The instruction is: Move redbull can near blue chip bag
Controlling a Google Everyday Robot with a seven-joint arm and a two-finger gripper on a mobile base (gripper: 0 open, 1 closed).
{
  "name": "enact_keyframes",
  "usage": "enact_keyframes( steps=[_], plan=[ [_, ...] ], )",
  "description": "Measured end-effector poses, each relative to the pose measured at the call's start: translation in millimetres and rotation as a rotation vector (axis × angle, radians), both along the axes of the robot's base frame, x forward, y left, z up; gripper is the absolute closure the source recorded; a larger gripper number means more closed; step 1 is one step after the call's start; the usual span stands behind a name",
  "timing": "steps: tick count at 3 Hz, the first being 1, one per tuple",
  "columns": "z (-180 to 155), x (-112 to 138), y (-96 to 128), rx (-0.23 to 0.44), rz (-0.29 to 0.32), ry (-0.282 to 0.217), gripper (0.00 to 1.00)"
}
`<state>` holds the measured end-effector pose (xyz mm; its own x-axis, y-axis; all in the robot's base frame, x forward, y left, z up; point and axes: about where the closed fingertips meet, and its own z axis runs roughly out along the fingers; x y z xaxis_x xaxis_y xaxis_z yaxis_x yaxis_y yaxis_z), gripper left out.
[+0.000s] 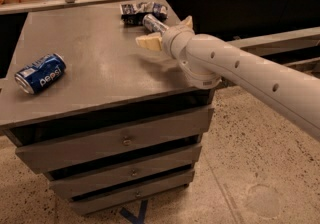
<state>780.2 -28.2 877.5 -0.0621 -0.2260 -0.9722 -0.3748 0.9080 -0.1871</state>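
Thick off-white arm [260, 75] showing smooth tubular shell, small dark round holes dotting its side. Rounded joint housing [200, 70] bulging near wrist. At tip, claw [166, 31] sitting over far right part of desk [100, 58], wearing two cream wedge-shaped fingers [149, 42], spread apart.

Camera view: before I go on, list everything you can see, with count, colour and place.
redbull can: one, silver, lying near the cabinet top's far edge, right beside the chip bag.
chip bag: one, dark blue with white, at the top's far edge.
Pepsi can: one, blue, on its side, near-left of the top.
cabinet: one, grey, centre of view.
drawers: three, grey, in the cabinet's front.
tape: one blue mark, on the floor by the cabinet's base.
arm: one, white, reaching in from the right.
hand: one, beige fingers open, at the redbull can's near end.
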Motion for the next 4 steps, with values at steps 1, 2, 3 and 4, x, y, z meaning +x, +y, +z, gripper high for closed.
enact_keyframes(
  steps=[1,2,3,4],
  plan=[
    [0,-1,1,0.006,0.016,-0.002,0.00],
    [0,-3,2,0.023,0.036,-0.004,0.00],
    [4,-14,3,0.040,0.082,-0.021,0.00],
    [7,-39,-8,0.049,0.094,-0.020,0.00]
  ],
)
